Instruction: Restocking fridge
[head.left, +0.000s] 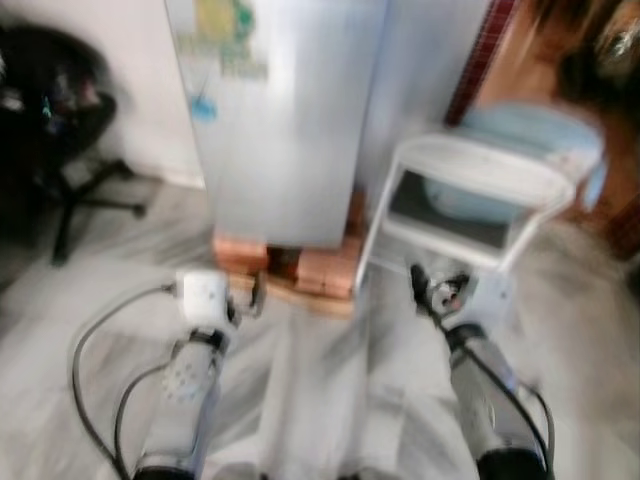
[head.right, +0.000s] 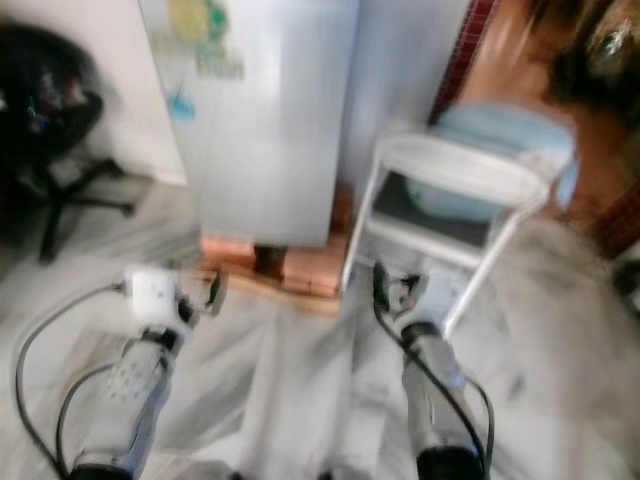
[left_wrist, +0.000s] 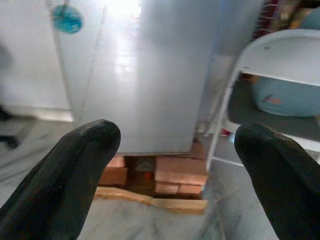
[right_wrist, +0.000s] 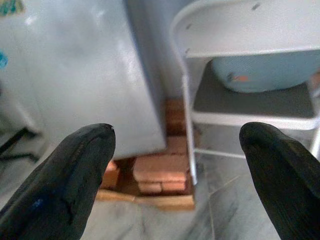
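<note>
- Fridge (head.left: 285, 130) stands ahead with its door closed, raised on bricks (head.left: 300, 268).
- Left claw (head.left: 240, 300) is nearer it, spread and empty.
- Right claw (head.left: 432, 290), also spread and empty, faces the white chair (head.left: 480, 180).

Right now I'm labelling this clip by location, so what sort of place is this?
Probably a corner of a home: a silver fridge raised on bricks, a white folding chair beside it, and a marble-like floor.

Marble floor (head.left: 300, 380) carrying stacked bricks (head.left: 325, 268) and a wooden board (left_wrist: 150, 200), these supporting the fridge (head.left: 285, 120); white folding chair (head.left: 470, 180) standing beside.
</note>
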